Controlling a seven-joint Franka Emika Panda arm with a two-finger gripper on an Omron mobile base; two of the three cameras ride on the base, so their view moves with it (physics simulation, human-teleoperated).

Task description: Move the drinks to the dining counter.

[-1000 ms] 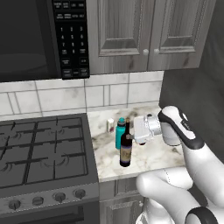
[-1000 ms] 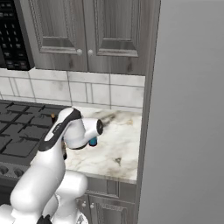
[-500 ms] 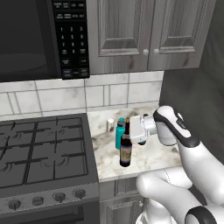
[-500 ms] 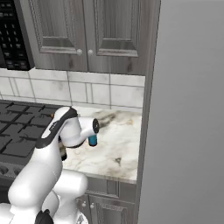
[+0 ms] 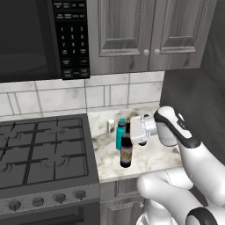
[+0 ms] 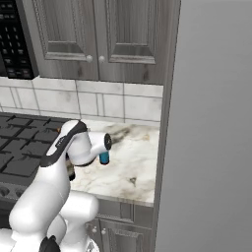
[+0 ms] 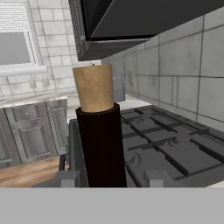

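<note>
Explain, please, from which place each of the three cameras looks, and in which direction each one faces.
Left base view: behind the arm on its left, looking forward and down at the marble worktop, wine bottle, teal water bottle and stove; the white arm rises at lower right.
Right base view: behind on the right, same worktop; the arm rises at lower left.
Hand view: on the hand, looking along the fingers across the stove, the wine bottle's neck close ahead.
Both base views share the worktop, stove and teal bottle.
</note>
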